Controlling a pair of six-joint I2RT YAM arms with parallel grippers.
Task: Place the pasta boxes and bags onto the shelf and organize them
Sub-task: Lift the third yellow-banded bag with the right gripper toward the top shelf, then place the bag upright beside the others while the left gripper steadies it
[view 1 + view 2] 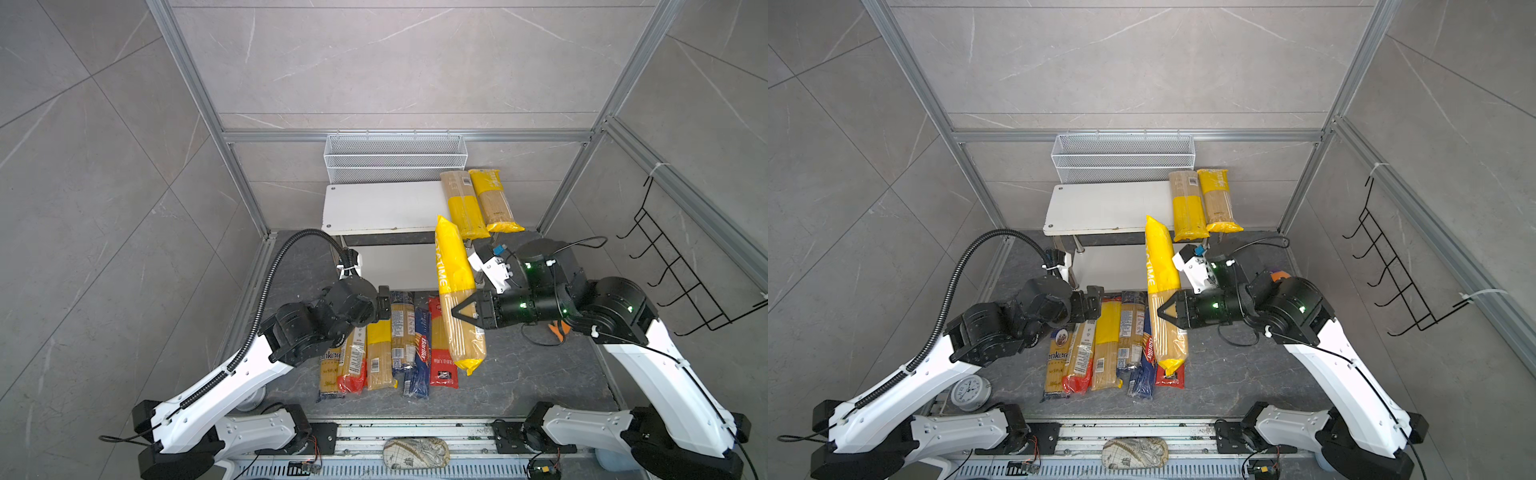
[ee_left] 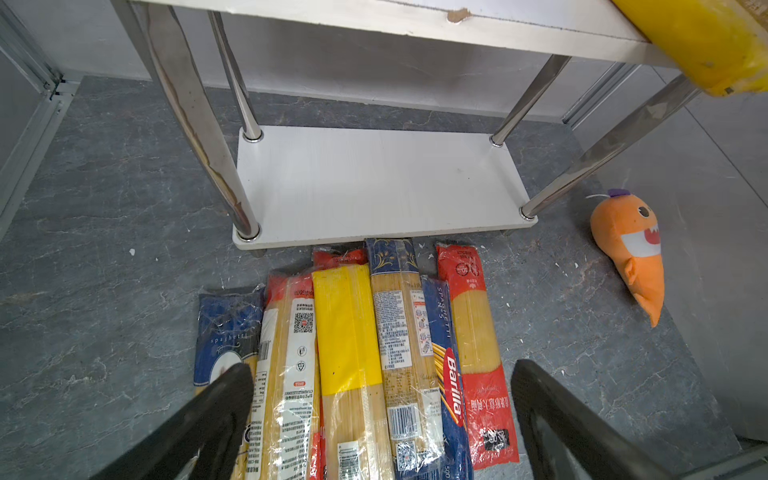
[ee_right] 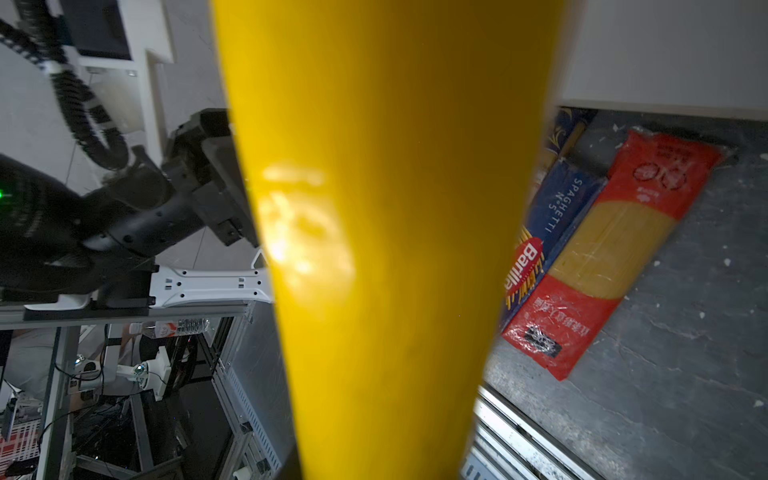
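The shelf has a white top board (image 1: 382, 208) (image 1: 1104, 208) and a lower board (image 2: 374, 187) on chrome legs. Two pasta bags (image 1: 463, 203) (image 1: 494, 199) lie side by side at the top board's right end. My right gripper (image 1: 457, 311) (image 1: 1163, 309) is shut on a long yellow-topped pasta bag (image 1: 457, 291) (image 3: 382, 249), held tilted in the air before the shelf's right side; the bag hides the jaws in the right wrist view. Several packs (image 1: 395, 345) lie in a row on the floor before the shelf, among them a blue Barilla one (image 2: 449, 374). My left gripper (image 1: 384, 303) (image 2: 380, 372) hangs open above them, holding nothing.
A white wire basket (image 1: 395, 158) hangs on the back wall above the shelf. A black hook rack (image 1: 681, 270) is on the right wall. An orange plush toy (image 2: 631, 249) lies on the floor right of the shelf. A small clock (image 1: 971, 392) sits by the left arm's base.
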